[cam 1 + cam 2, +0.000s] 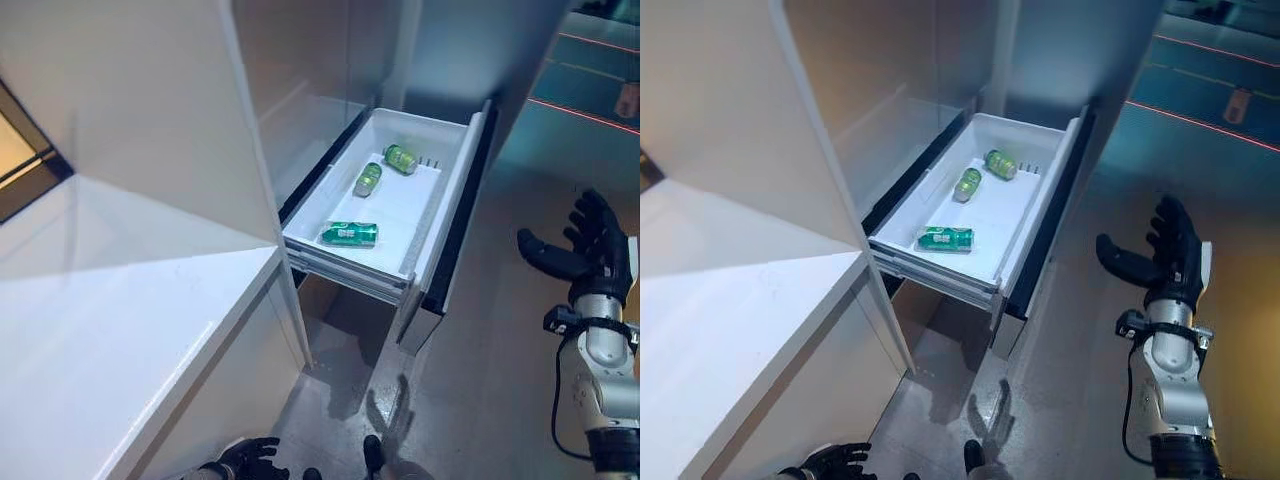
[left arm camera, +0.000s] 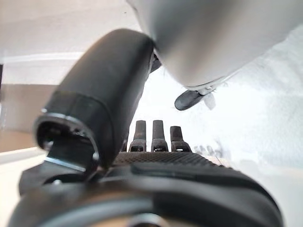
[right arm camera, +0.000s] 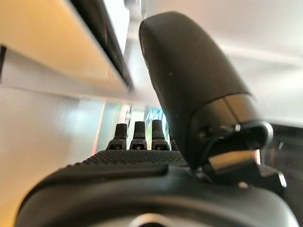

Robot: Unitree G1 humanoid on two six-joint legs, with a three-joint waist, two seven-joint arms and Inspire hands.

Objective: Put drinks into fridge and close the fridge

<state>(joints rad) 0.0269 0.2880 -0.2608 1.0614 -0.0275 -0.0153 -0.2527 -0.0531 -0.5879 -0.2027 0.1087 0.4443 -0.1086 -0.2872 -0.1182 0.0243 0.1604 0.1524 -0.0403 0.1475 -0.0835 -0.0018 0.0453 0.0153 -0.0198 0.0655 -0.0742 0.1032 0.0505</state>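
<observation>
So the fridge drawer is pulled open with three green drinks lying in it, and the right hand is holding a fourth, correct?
Not quite. The right hand is open and holds nothing, as the right eye view shows. The rest stands: the fridge drawer is pulled open with three green drinks lying in it.

Three green cans lie in one open white drawer [image 1: 455, 190]: one [image 1: 349, 234] nearest the front, one [image 1: 367, 180] midway, one [image 1: 401, 159] toward the back; one white counter [image 1: 110, 340]; two dark hands, left [image 1: 245, 460], right [image 1: 590, 245].
</observation>
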